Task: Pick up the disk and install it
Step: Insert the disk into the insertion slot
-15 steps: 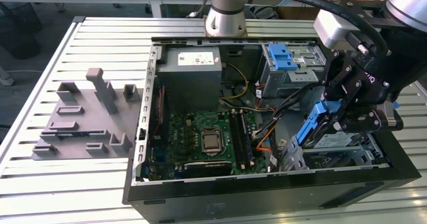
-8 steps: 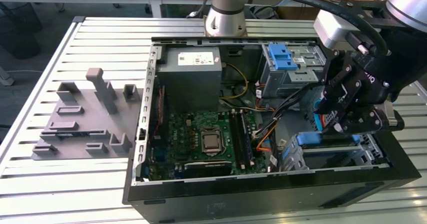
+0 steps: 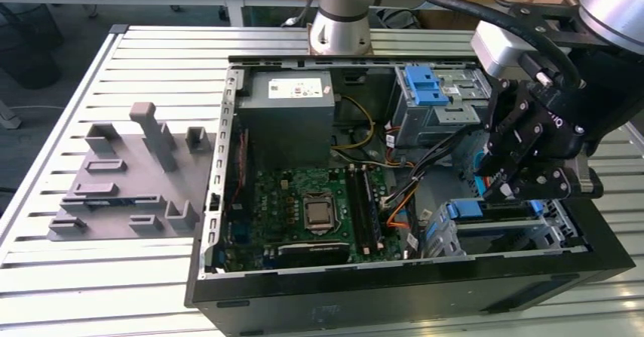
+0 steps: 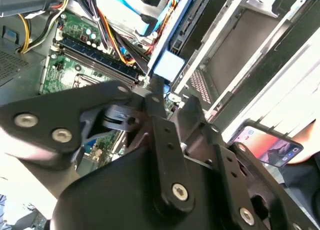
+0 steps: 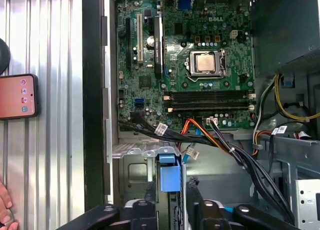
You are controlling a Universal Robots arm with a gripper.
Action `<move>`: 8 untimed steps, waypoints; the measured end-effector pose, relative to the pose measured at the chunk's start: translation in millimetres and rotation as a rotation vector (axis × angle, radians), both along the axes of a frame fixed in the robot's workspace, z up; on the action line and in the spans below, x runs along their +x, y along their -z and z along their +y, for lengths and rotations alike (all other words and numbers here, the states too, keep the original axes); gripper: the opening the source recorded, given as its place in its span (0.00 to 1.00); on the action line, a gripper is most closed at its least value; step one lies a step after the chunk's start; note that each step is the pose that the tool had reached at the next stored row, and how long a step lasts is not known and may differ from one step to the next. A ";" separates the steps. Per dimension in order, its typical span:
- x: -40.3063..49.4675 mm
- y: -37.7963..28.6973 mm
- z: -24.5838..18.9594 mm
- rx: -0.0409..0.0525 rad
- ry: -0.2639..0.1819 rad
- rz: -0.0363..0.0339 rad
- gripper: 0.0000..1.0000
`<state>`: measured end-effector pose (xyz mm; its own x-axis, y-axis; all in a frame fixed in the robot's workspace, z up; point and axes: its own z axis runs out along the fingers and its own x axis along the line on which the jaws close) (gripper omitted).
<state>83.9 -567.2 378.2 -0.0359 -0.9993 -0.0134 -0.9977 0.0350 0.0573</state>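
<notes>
The disk (image 3: 495,209) stands on edge in the drive cage at the front corner of the open computer case (image 3: 403,288), on the exterior view's right. Its bright blue frame (image 5: 169,174) shows edge-on in the first wrist view. My gripper (image 3: 511,195) reaches down over the cage, and its black fingers (image 5: 142,210) sit on either side of the disk, closing on it. In the second wrist view the disk (image 4: 169,65) runs away from the fingers toward the metal cage (image 4: 235,45).
The green motherboard (image 3: 312,209) lies on the case floor, with the grey power supply (image 3: 292,99) behind it. Black and orange cables (image 5: 215,140) cross beside the cage. Another blue latch (image 3: 427,88) sits on the rear bay. A grey fixture (image 3: 131,179) stands outside the case. A phone (image 5: 17,96) and a hand (image 5: 5,212) rest beside it.
</notes>
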 end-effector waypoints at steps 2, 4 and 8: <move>0.0 1.5 0.0 -0.0002 0.000 -0.0019 0.36; 0.0 2.2 0.0 -0.0002 0.000 -0.0030 0.24; 0.0 2.4 0.0 -0.0002 0.000 -0.0031 0.11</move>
<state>83.9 -567.2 375.8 -0.0359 -0.9993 -0.0133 -0.9979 0.0351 0.0541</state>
